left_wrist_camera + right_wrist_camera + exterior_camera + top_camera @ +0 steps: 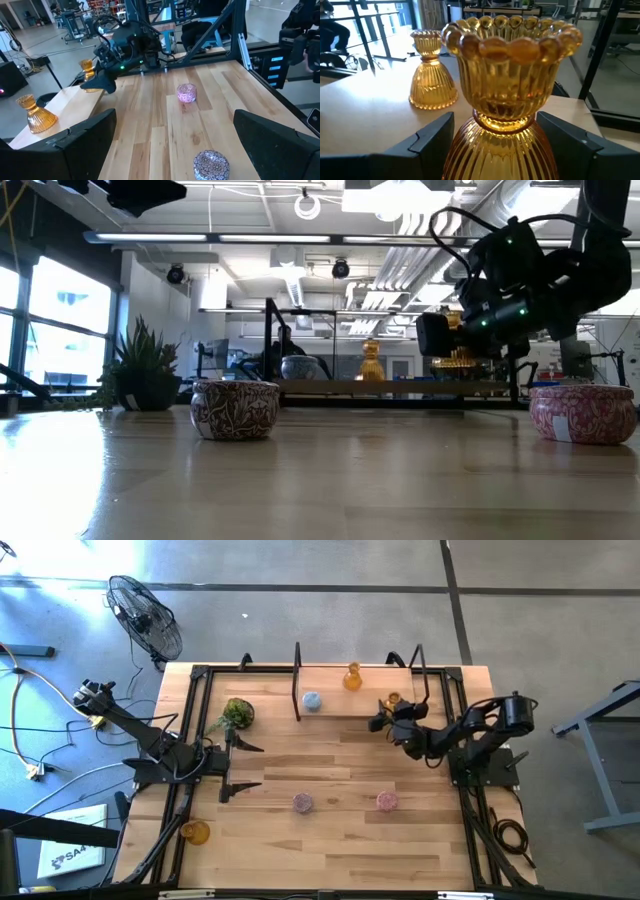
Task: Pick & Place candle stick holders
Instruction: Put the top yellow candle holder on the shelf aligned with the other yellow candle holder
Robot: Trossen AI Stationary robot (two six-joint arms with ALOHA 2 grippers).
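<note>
Your right gripper (383, 722) straddles an amber holder (507, 95) on the raised shelf (345, 700) — fingers at either flank, gripping it. A second amber holder (431, 72) stands just beyond; lift crookedly and you may clip it. The left gripper (245, 766) waits open, over the desk (340, 840).

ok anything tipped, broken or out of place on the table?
Nothing tipped or broken. One outlier: an amber holder stands alone at the near left corner, far from the raised shelf that carries another amber holder and the pale blue holder. The right claw is around a third amber holder at the shelf.
</note>
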